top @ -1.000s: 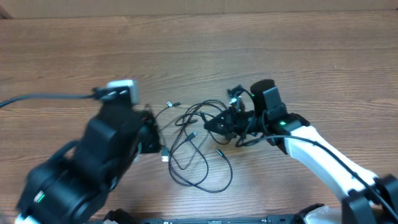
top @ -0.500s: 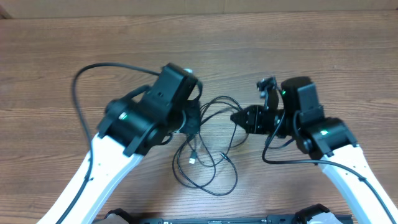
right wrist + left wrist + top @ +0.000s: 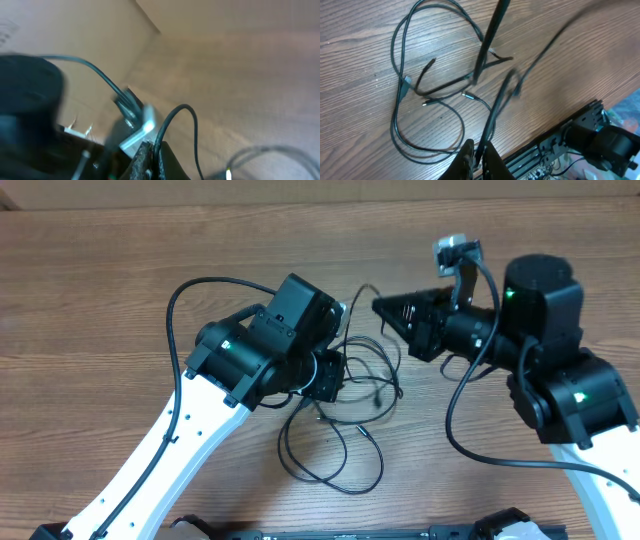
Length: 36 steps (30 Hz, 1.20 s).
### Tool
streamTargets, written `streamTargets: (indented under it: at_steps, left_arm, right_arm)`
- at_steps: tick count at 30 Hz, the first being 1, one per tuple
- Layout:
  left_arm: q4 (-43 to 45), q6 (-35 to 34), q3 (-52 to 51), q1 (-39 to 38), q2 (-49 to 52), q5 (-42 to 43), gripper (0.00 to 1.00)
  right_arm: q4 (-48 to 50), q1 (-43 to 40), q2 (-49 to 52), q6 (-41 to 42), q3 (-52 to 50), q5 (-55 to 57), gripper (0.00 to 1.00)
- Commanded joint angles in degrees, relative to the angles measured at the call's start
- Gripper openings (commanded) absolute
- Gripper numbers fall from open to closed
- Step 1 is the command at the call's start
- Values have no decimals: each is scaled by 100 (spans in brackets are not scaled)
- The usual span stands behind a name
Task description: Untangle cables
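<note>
Cables (image 3: 362,392): thin black cords in loose, overlapping loops on the wooden tabletop (image 3: 100,260), about midway between its left and right edges. The widest loop sags toward the near edge.
Plug ends: several small ones show among the loops (how many separate cords there are, I cannot tell).
Left gripper (image 3: 332,376): over the left side of the tangle, jaws drawn to a narrow slit on one cord.
Left wrist view: that cord runs straight up out of the left gripper (image 3: 476,159), while the other cables (image 3: 398,95) lie flat on the wood beyond.
Right gripper (image 3: 383,306): right of the tangle and nearer the far edge, pointing left, jaws pinched together on a cord.
Right wrist view: the cord rises from the right gripper (image 3: 151,150), arches over and drops away, blurred.
</note>
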Motion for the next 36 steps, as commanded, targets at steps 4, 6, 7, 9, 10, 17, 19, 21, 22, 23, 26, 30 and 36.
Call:
streamTargets:
  at_steps: [4, 6, 7, 9, 10, 17, 19, 21, 22, 23, 26, 30, 36]
  left_arm:
    - [-76, 153, -13, 31, 33, -295, 11]
    - [-74, 149, -13, 31, 33, -337, 12]
    - [-72, 149, -13, 31, 33, -339, 12]
    - [-74, 146, -13, 31, 33, -337, 12]
    - [-76, 127, -13, 31, 33, -337, 11]
    - [-70, 107, -13, 28, 33, -332, 10]
    - [-76, 107, -13, 28, 33, -330, 10]
    - [-87, 107, -15, 28, 33, -328, 9]
    - [-96, 107, -15, 28, 33, -330, 9]
    - [-103, 109, -15, 28, 33, -328, 9]
    - [-96, 107, -17, 28, 35, -328, 9]
    - [-68, 107, -17, 28, 35, -334, 8]
    - [74, -297, -17, 33, 122, -774, 4]
  right_arm:
    - [328, -13, -4, 61, 153, 507, 4]
    - [426, -15, 28, 302, 153, 1235, 4]
    - [487, -15, 55, 442, 153, 1563, 4]
    - [625, -17, 63, 732, 153, 1648, 4]
    - [723, -17, 59, 874, 153, 1410, 4]
    - [1788, -44, 46, 883, 153, 621, 4]
    - [1967, -107, 61, 885, 153, 1314, 4]
    - [2103, -195, 76, 887, 153, 2188, 4]
    - [2144, -251, 79, 916, 153, 2570, 4]
    - [2157, -302, 79, 1005, 153, 2870, 4]
    - [1976, -490, 81, 1539, 153, 3250, 4]
    - [1414, -538, 116, 1869, 153, 2940, 4]
    - [417, -538, 337, 1862, 153, 1644, 4]
